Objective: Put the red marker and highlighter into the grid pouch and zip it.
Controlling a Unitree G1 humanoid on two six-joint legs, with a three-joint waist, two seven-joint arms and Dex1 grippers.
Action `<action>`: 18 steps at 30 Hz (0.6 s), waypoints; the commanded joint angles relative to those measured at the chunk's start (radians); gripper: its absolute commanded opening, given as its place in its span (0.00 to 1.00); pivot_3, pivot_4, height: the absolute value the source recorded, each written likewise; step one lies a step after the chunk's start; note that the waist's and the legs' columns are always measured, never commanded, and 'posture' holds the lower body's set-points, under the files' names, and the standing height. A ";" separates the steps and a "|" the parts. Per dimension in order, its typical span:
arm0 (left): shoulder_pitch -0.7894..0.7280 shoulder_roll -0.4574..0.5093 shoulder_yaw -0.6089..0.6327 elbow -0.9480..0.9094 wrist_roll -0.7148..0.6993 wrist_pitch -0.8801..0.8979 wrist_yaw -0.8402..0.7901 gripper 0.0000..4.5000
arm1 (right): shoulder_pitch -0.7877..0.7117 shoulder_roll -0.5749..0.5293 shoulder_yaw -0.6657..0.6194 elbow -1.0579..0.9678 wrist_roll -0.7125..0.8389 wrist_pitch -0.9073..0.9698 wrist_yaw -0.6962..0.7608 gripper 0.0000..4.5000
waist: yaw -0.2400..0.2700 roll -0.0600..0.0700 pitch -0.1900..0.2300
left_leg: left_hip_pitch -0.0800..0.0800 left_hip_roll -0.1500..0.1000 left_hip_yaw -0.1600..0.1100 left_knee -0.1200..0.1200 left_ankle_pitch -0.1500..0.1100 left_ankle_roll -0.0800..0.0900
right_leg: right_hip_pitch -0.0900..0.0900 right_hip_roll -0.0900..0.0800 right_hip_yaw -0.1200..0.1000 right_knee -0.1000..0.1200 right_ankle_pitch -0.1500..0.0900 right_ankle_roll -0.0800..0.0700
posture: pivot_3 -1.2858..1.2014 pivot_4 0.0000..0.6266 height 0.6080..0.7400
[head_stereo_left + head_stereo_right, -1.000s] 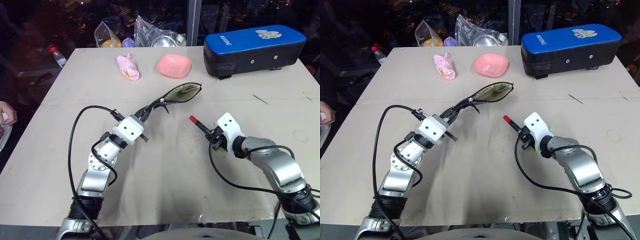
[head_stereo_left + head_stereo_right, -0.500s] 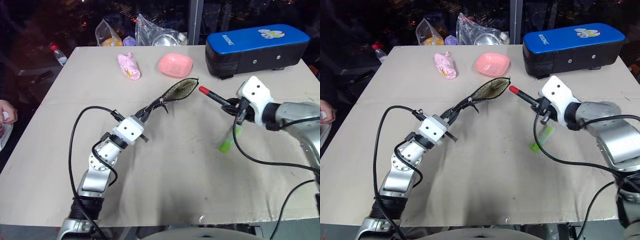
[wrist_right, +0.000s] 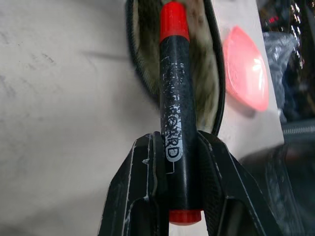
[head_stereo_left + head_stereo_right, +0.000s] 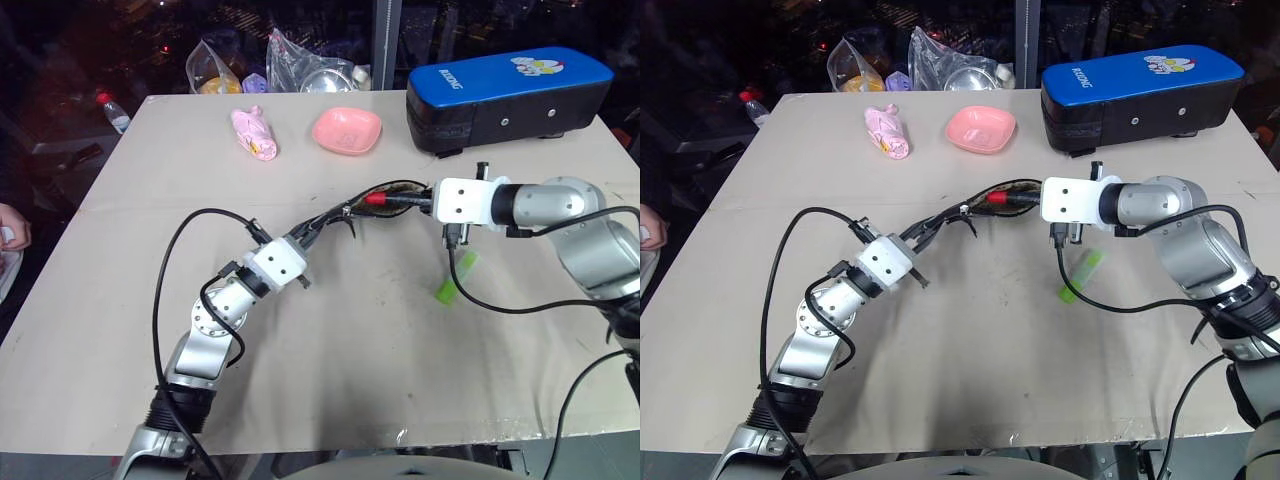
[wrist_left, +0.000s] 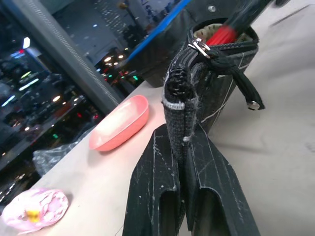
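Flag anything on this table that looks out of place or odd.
Nothing looks spilled or damaged. The chunky light-green highlighter lies loose on the beige table below the right gripper, outside the black grid-lined fabric pouch. That gripper points the red-capped black marker into the pouch's open mouth, and the left gripper pinches the pouch's end.

Left gripper (image 5: 183, 162) clamps the end of the black white-gridded fabric pouch (image 5: 216, 78). Red-capped black marker (image 5: 227, 30) enters its open mouth. Pink shallow dish (image 5: 119, 123) stands beyond.
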 commanded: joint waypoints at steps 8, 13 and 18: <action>-0.032 -0.026 -0.045 -0.076 -0.086 0.010 -0.079 0.00 | -0.071 0.066 0.019 0.051 -0.071 -0.245 0.097 0.07 | 0.000 0.000 0.000 | 0.000 0.000 0.000 0.000 0.000 0.000 | 0.000 0.000 0.000 0.000 0.000 0.000 | 0.52 0.24 0.96; -0.028 -0.020 -0.062 -0.101 -0.144 0.028 -0.150 0.00 | -0.101 0.057 0.005 0.121 -0.110 -0.379 0.113 0.07 | 0.000 0.000 0.000 | 0.000 0.000 0.000 0.001 0.000 0.000 | 0.000 0.000 0.000 0.001 0.000 0.000 | 0.52 0.24 0.96; -0.020 -0.018 -0.048 -0.121 -0.231 0.058 -0.209 0.00 | -0.138 0.061 -0.009 0.201 -0.106 -0.506 0.129 0.07 | -0.002 0.000 0.000 | 0.000 0.000 0.000 0.001 0.000 0.000 | 0.000 0.001 0.001 0.001 0.000 -0.001 | 0.52 0.24 0.96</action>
